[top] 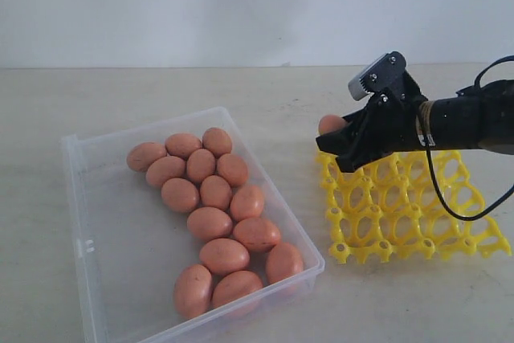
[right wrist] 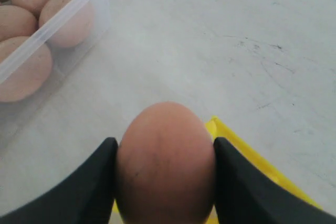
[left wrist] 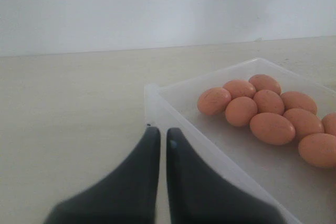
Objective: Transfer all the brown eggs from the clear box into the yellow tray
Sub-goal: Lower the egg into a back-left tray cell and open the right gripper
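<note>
1. A pale table (top: 241,86) runs back to a white wall (top: 241,6).
2. The right gripper's (right wrist: 165,142) fingers (right wrist: 94,182) clamp one egg (top: 329,124) over the tray's (top: 418,222) far corner, on the box side.
3. The left gripper (left wrist: 158,132) is pinched closed, empty, beside a box (top: 88,198) corner.
4. The other eggs (top: 210,222) lie in the box.

Eggs (top: 215,192) orange-brown, some faintly speckled; box (top: 120,234) colourless and transparent. Tray (top: 401,216) bright yellow, an open lattice. Table (top: 241,90) pale beige with faint dark scuffs; wall (top: 241,6) white.
</note>
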Robot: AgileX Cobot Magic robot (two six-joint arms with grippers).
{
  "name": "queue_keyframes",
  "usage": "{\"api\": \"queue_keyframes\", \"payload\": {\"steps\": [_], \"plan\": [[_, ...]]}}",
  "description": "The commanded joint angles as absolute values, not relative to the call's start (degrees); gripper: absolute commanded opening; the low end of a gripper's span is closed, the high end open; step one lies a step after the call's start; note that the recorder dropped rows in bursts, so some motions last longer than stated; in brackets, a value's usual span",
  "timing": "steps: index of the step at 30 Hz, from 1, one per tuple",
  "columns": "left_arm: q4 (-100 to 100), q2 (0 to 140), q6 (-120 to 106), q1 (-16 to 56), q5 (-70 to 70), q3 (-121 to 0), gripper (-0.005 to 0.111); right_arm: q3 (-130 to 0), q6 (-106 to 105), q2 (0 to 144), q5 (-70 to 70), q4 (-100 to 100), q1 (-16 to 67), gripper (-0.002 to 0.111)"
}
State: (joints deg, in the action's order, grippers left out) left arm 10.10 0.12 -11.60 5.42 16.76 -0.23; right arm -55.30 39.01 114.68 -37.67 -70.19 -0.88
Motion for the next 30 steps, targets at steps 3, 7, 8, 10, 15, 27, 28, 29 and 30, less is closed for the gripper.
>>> {"api": "queue_keyframes", "payload": {"steps": [3,7,8,10,15,27,28,29,30], "plan": [[10.00,0.00,-11.63,5.74,16.27,0.00,0.004,-55.46,37.58,116.02,-36.89,-69.71,-0.80,0.000],[10.00,0.00,-11.63,5.74,16.27,0.00,0.004,-55.46,37.11,116.54,-36.99,-69.71,-0.80,0.005],[10.00,0.00,-11.63,5.74,16.27,0.00,0.004,-55.46,36.87,116.54,-36.99,-69.71,-0.80,0.010],[10.00,0.00,-11.63,5.74,16.27,0.00,0.004,-55.46,36.30,116.54,-36.99,-69.47,-0.80,0.023],[10.00,0.00,-11.63,5.74,16.27,0.00,0.004,-55.46,35.17,116.54,-36.99,-68.17,-0.80,0.044],[10.00,0.00,-11.63,5.74,16.27,0.00,0.004,-55.46,33.73,116.54,-36.18,-65.78,-0.80,0.058],[10.00,0.00,-11.63,5.74,16.27,0.00,0.004,-55.46,33.75,116.54,-36.35,-65.78,-0.80,0.058],[10.00,0.00,-11.63,5.74,16.27,0.00,0.004,-55.46,33.62,116.54,-36.84,-65.78,-0.80,0.058],[10.00,0.00,-11.63,5.74,16.27,0.00,0.004,-55.46,33.51,116.54,-37.10,-65.78,-0.80,0.058]]}}
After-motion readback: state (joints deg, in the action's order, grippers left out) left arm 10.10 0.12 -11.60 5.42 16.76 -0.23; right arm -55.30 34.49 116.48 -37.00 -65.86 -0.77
